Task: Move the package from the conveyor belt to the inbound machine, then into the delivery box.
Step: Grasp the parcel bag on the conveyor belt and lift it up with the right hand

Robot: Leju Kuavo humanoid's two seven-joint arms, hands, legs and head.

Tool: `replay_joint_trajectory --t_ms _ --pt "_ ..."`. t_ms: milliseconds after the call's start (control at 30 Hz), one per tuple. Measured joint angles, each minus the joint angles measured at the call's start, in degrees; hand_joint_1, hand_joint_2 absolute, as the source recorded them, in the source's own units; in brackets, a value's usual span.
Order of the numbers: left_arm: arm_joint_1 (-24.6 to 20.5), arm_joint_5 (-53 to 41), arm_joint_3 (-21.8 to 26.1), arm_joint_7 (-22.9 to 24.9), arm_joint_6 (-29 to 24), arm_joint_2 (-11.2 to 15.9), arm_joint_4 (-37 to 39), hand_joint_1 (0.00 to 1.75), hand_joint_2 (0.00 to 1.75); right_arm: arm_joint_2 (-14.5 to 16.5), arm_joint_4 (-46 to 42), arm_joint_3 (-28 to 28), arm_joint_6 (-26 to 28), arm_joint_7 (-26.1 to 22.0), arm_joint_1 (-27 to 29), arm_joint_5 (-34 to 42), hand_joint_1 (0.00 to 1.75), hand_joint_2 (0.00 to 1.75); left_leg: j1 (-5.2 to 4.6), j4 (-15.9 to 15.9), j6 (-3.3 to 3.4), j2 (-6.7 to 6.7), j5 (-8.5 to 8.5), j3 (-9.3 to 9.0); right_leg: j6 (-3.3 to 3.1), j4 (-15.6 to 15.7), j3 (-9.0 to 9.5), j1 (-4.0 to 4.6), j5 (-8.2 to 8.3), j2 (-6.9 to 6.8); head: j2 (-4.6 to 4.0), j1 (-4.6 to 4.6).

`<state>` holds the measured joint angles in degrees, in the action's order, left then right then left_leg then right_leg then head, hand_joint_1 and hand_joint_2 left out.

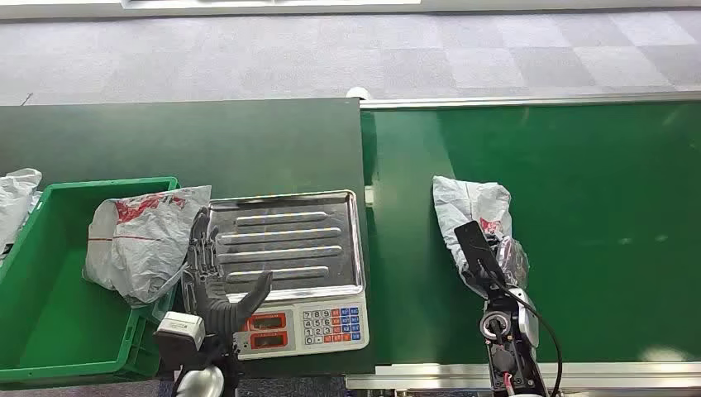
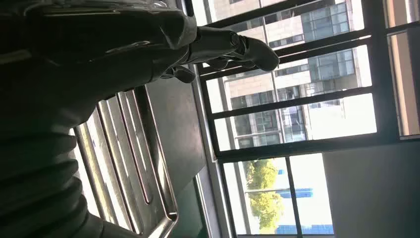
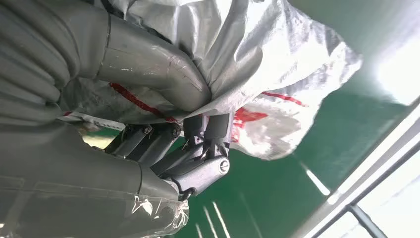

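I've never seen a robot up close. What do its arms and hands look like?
Both hands, the left hand and the right hand, have dark grey fingers, a thick grey thumb and a ribbed grey cover. The wrists are silver, with a black cable.

Grey carpet tiles [image 1: 347, 58] across the far floor, patched with pale light. Tall dark-framed windows [image 2: 297, 114] in the left wrist view, sunlit buildings [image 2: 277, 82] and trees [image 2: 262, 178] outside.

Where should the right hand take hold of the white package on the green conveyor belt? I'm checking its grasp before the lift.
Probably at the near, crumpled end of the package, coming from the robot's side of the conveyor belt. The bag is soft and bunched there, and the right hand already pinches that loose film between thumb and fingers.
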<state>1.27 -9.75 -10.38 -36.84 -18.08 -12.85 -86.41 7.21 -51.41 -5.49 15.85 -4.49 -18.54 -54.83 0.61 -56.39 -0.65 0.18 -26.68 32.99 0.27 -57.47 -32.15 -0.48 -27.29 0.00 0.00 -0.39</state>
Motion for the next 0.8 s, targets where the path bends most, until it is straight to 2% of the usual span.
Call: replay_joint_trajectory --t_ms 200,467,800 --pt "1.3 -1.9 1.6 -1.9 -4.6 0.5 -3.9 0.00 1.75 1.3 -8.2 6.2 4.0 -1.5 3.3 -3.8 1.75 1.75 0.01 0.0 0.00 0.03 0.00 0.01 -0.01 0.0 -0.02 0.01 0.00 0.02 0.00 0.00" --pt "2.5 -1.7 3.4 -2.9 -7.2 1.2 -8.4 0.00 1.75 2.2 -19.7 14.3 9.3 -4.5 7.3 -4.7 1.75 1.75 0.01 0.0 -0.01 0.02 0.00 0.02 -0.03 0.0 -0.03 0.01 -0.02 0.01 0.00 0.00" --pt "2.7 -1.6 4.0 -2.9 -7.3 1.7 -9.8 0.00 1.75 2.3 -24.6 17.1 9.5 -4.6 8.6 -4.7 1.75 1.75 0.01 0.0 0.00 -0.02 0.00 0.01 -0.03 0.0 -0.02 0.01 -0.02 0.00 0.00 0.01"
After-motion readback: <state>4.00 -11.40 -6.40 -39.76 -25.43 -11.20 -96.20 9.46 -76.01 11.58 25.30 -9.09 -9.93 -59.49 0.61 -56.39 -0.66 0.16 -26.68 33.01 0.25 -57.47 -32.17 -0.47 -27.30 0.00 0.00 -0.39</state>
